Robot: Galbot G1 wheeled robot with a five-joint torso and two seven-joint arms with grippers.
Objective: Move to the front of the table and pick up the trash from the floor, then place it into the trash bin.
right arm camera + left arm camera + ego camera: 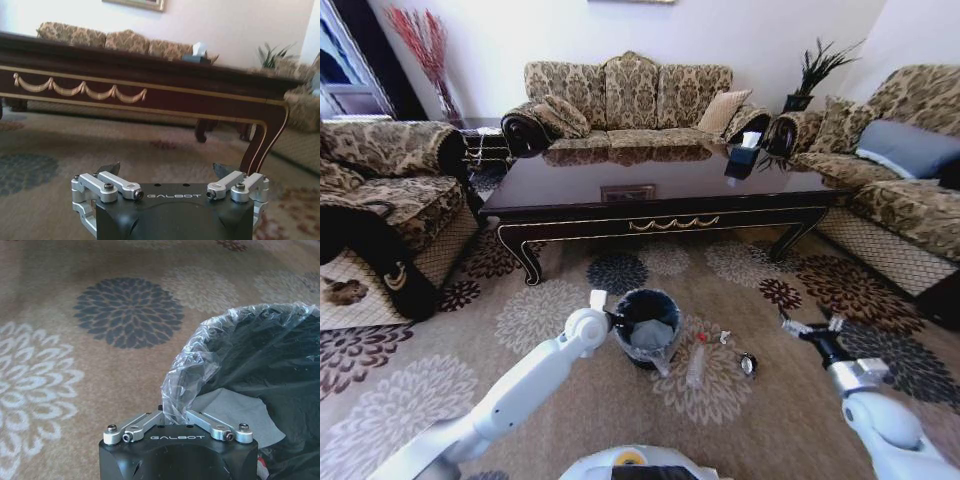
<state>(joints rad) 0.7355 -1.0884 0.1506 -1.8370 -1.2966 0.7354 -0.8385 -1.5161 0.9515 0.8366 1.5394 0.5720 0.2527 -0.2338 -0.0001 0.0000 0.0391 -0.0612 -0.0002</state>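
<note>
- At the left of your head view, the left arm runs up from the lower left corner to the frame's centre, and the left gripper point(610, 318) meets the near-left rim of the trash bin point(647, 325).
- In the left wrist view, you see that gripper point(172, 416) with its fingers drawn together, pinching the crinkly plastic liner point(200, 360) where it folds over the bin's rim point(280, 340); a pale sheet lies inside the bin.
- The bin stands upright on the floor point(550, 300) at the centre of the head view, in front of the table point(660, 195), which spans the middle of the frame.
- Just right of the bin, the clear bottle point(697, 360) with its red cap lies flat on a cream medallion, cap end pointing toward the table.
- Further right, a small whitish scrap point(725, 337) and a small dark round object point(748, 364) lie on the carpet near the bottle; you cannot tell what they are.
- At the lower right of the head view, the right gripper point(812, 326) hovers low over the floor, well apart from the bottle.
- The right wrist view shows you its fingers point(109, 170) spread wide with nothing between them, facing the table's point(150, 75) gold-swagged front rail and curved leg.
</note>
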